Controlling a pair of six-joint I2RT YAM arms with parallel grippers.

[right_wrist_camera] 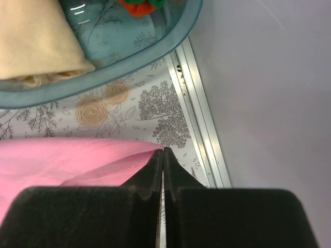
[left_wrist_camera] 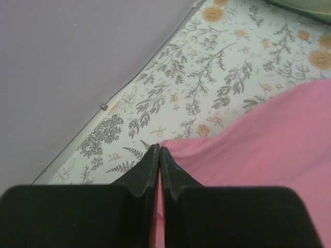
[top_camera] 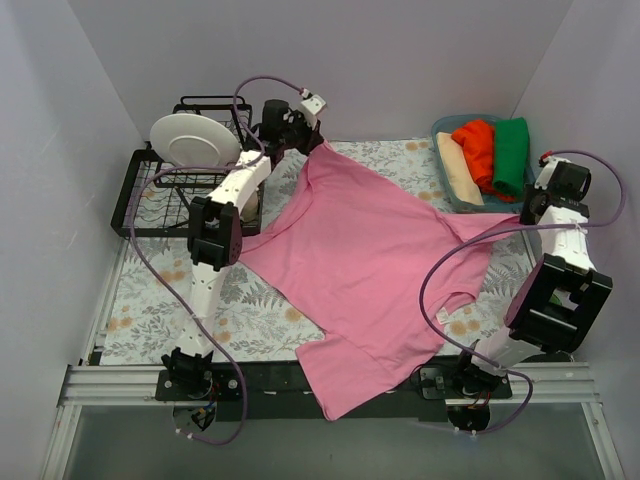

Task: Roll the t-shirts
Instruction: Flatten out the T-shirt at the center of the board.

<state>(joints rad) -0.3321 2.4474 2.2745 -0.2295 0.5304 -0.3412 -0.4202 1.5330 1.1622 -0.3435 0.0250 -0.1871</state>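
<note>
Left end effector (left_wrist_camera: 160, 155) and right end effector (right_wrist_camera: 163, 155) each pinched shut on a corner of the pink t-shirt (top_camera: 360, 260).

Both arms reach far out, the left to the back by the dish rack (top_camera: 150, 190), the right beside the tub (top_camera: 445, 130). The shirt lies spread on the counter (top_camera: 150, 310), its long axis running back toward the bases. Its near end overhangs the counter's near edge, and neither arm looks clearly nearer.

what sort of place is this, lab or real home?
Probably a lab cell dressed as a home: bare walls box in the table, a metal rail fronts it, and the dish rack and pink tee look like props.
</note>
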